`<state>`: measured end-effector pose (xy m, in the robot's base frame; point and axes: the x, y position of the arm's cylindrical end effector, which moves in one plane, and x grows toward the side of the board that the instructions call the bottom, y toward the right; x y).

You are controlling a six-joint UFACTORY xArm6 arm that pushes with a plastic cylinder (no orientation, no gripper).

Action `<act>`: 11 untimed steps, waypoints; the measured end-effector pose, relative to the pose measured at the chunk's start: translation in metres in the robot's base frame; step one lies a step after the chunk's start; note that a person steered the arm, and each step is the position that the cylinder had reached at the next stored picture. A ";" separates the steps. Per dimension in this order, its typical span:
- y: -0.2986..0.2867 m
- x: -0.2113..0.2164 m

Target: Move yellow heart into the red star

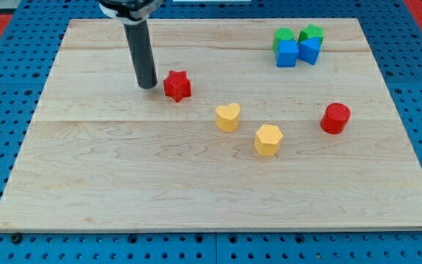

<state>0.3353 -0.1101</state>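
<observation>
The yellow heart (227,116) lies near the middle of the wooden board. The red star (176,86) lies up and to the left of it, a short gap apart. My tip (147,85) rests on the board just left of the red star, close to it but apart. The rod rises from the tip to the view's top.
A yellow hexagon (268,139) lies right and below the heart. A red cylinder (335,118) sits further right. Two blue blocks (297,52) and two green blocks (299,34) cluster at the top right. The board's edge (218,230) borders blue pegboard.
</observation>
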 end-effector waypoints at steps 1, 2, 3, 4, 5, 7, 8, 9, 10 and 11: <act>0.042 -0.062; 0.131 -0.006; 0.169 0.041; 0.179 0.075; 0.183 0.104; 0.114 0.115; 0.132 0.097; 0.101 0.087; 0.090 0.113; 0.089 0.097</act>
